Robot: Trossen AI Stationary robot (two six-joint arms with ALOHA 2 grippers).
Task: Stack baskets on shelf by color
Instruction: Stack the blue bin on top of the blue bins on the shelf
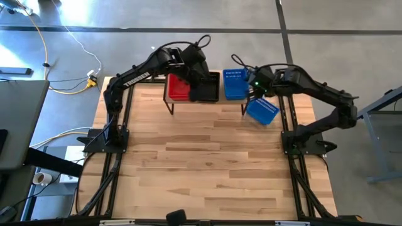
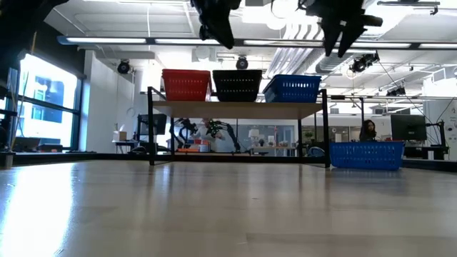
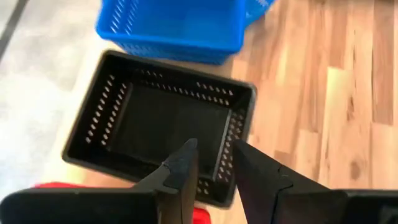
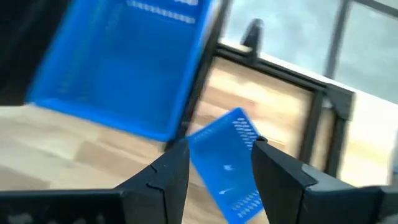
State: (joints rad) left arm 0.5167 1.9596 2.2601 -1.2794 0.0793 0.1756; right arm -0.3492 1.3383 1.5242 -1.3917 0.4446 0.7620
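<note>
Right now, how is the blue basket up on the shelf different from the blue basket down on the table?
The blue basket on the shelf sits raised on the shelf, next to the black basket; the blue basket on the table sits on the tabletop, beside the shelf's leg. The shelf one lines up squarely with the shelf; the table one is turned at an angle. Both are blue, perforated and the same shape.

Robotics lab: monitors [image 2: 410,127], other robot arms [image 2: 207,132], exposed ceiling.
</note>
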